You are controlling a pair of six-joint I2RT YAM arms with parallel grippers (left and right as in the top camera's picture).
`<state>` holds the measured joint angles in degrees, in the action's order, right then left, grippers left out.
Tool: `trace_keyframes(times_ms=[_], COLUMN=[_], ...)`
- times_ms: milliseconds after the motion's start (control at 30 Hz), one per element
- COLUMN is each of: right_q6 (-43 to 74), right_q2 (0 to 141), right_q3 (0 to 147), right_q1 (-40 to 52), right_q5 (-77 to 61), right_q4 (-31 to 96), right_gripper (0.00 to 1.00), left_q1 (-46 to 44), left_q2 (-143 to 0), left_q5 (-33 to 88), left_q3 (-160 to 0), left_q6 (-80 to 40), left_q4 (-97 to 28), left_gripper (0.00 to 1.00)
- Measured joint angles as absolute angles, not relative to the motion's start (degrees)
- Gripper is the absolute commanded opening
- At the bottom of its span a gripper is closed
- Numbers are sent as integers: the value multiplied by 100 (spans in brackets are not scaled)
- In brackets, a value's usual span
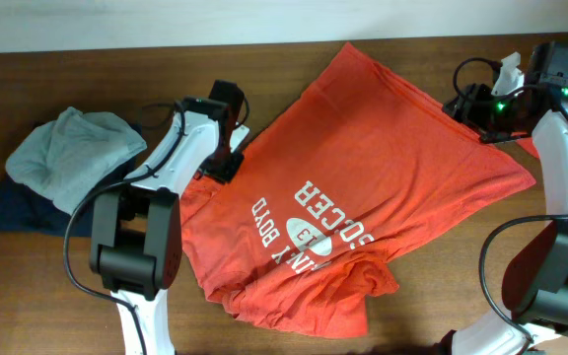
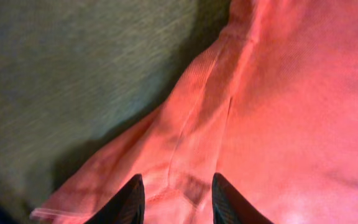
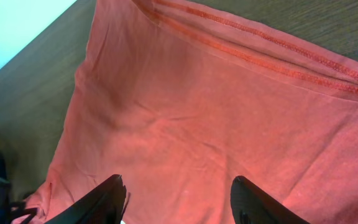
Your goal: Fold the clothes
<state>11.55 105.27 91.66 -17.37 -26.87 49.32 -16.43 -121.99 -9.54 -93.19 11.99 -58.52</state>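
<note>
An orange-red T-shirt lies spread on the brown table, white "Boyd Soccer" print facing up and upside down to me. Its near part is bunched into folds. My left gripper is at the shirt's left edge. In the left wrist view the left gripper is open, its fingers apart over a seamed strip of the shirt. My right gripper hovers at the shirt's far right edge. In the right wrist view the right gripper stands part open above flat cloth near a stitched hem.
A pile of grey-green cloth on navy cloth sits at the table's left side, close to my left arm. A pale wall runs along the table's back edge. Bare wood shows left of the shirt.
</note>
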Motion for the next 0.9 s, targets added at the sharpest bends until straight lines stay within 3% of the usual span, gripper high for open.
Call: trace_keyframes(times_ms=[200, 300, 367, 533, 767, 900], right_q6=[1155, 1155, 1155, 1155, 1155, 1153], right_q2=[10527, 10527, 10527, 10527, 10527, 10527], right_q3=[9166, 9166, 9166, 9166, 9166, 9166], right_q1=[-1737, -1737, -1737, -1737, -1737, -1737], right_q5=[-2687, -2687, -2687, -2687, -2687, -2687], right_q4=[4958, 4984, 5000, 5011, 5013, 5013], right_gripper=[60, 60, 60, 60, 60, 60], left_q1=[-1643, -1640, -1643, -1645, -1632, -1629], left_q2=[-12217, -12202, -12171, -12138, -12162, -12162], left_q5=[-939, -913, -873, -875, -1358, -1586], left_q3=[-8812, -8685, -8613, -8562, -9144, -9557], left_q6=[1194, 1199, 1133, 1151, 1168, 1304], left_q4=[-5328, -5107, -4995, -4945, -5806, -5461], left_gripper=[33, 8, 1, 0, 6, 6])
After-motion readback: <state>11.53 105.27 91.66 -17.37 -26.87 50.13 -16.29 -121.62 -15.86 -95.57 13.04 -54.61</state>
